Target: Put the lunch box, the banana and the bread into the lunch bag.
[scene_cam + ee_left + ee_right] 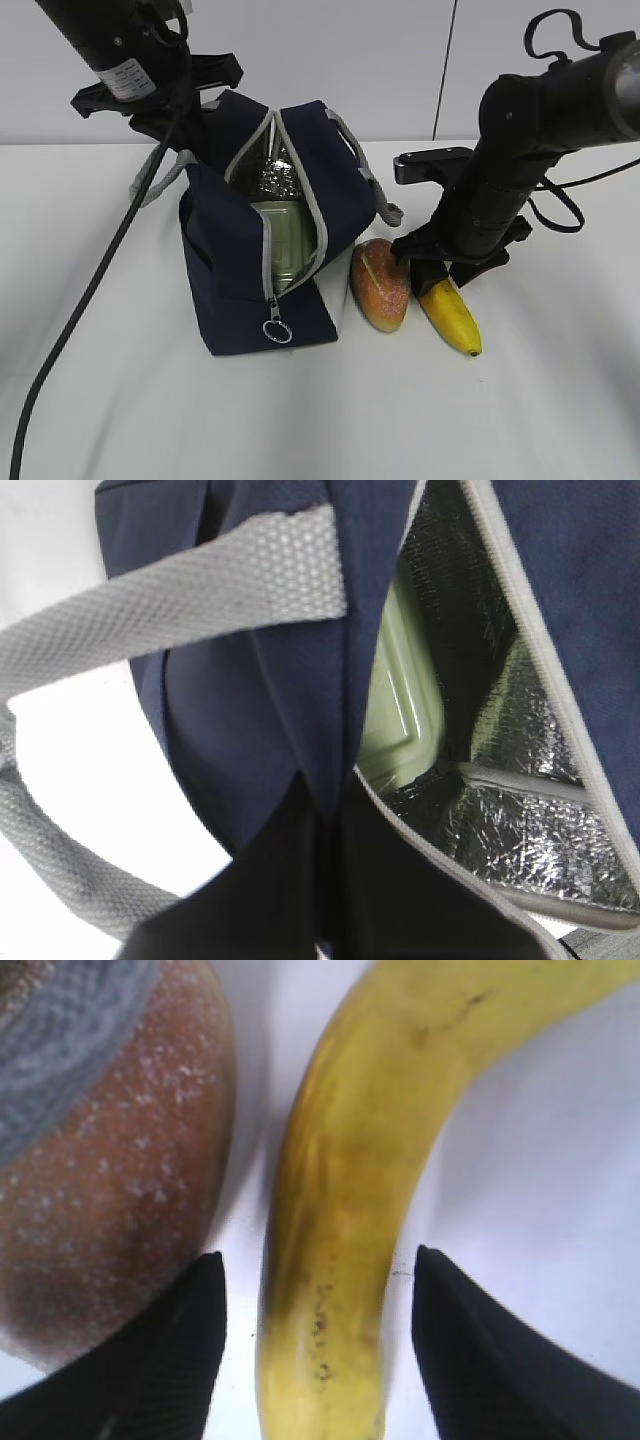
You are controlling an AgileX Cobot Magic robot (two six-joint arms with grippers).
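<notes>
Curved yellow banana (452,315) is lying lower right on the white table (560,400), right gripper (318,1350) straddling it, spread wide, not touching. Golden-brown bread roll (380,285) is sitting beside it, left. Navy fabric lunch bag (235,290) at centre is holding the green-lidded lunch box (285,245). Left gripper (160,95), upper left: grip state unclear.

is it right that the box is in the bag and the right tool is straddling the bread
Not quite. The box is in the bag, but the right tool straddles the banana, not the bread beside it; the right wrist view shows this.

one lunch bag (255,260), one lunch box (288,240), one banana (452,315), one bread (380,285)
</notes>
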